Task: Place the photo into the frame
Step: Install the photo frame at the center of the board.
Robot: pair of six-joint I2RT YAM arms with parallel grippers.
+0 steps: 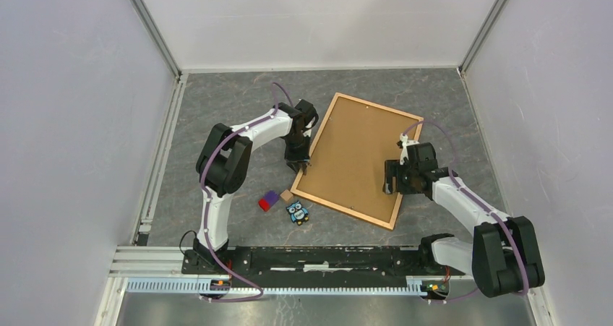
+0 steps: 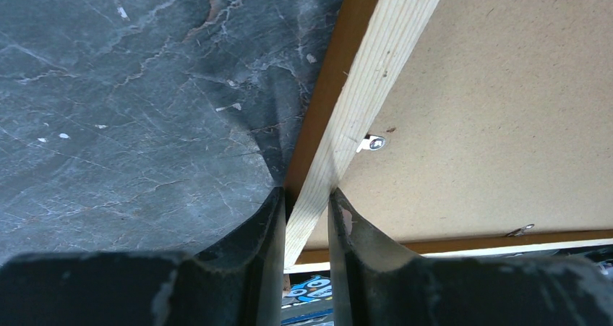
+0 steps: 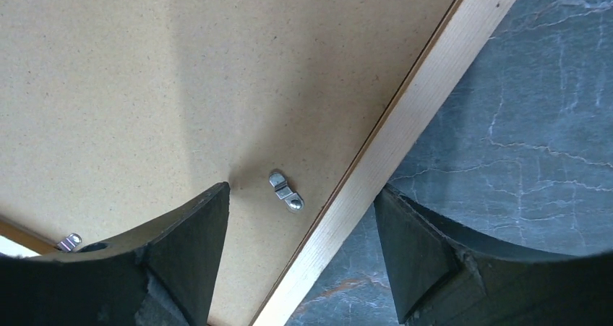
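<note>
Frame (image 2: 383, 58) lies face-down on the grey table (image 1: 217, 102), clamped at one side and straddled at the other

The left gripper (image 2: 307, 196) is clenched on the frame's left rail near the near corner, one finger (image 2: 264, 232) on the outer orange edge and the other against the inner side. The right gripper (image 3: 302, 192) stands spread wide across the right rail and grips nothing: one finger (image 3: 195, 246) hangs over the brown backing board (image 1: 354, 152), the other (image 3: 419, 246) over bare table, and a small metal turn clip (image 3: 285, 190) sits between them. No photo shows in any view.
</note>
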